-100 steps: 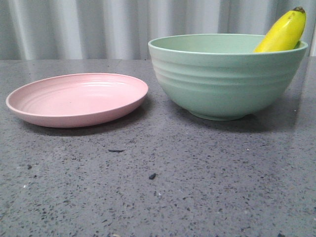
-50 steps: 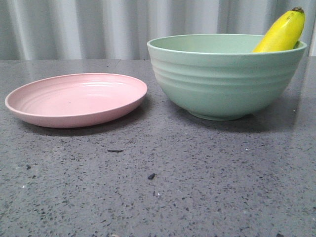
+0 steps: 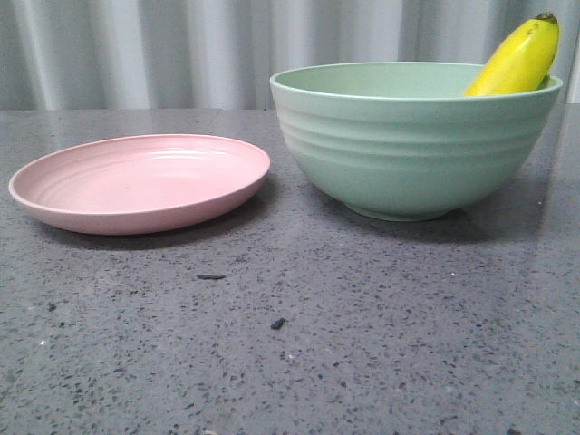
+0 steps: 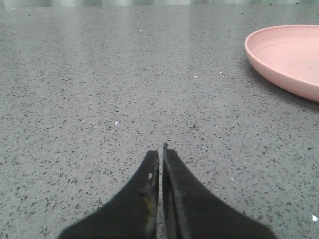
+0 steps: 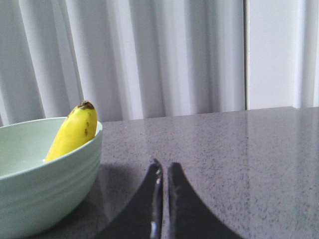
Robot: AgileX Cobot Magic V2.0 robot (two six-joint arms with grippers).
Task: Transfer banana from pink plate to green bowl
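The yellow banana (image 3: 521, 59) leans inside the green bowl (image 3: 412, 145), its dark tip sticking up above the right rim. It also shows in the right wrist view (image 5: 72, 133), inside the bowl (image 5: 45, 194). The pink plate (image 3: 140, 181) lies bare to the left of the bowl and shows at the edge of the left wrist view (image 4: 289, 59). My left gripper (image 4: 162, 150) is shut and holds nothing, low over the table, apart from the plate. My right gripper (image 5: 163, 167) is shut and holds nothing, beside the bowl. Neither gripper shows in the front view.
The grey speckled table (image 3: 299, 344) carries two small dark crumbs (image 3: 277, 323) in front of the plate. A pale pleated curtain (image 3: 181, 45) hangs behind the table's far edge.
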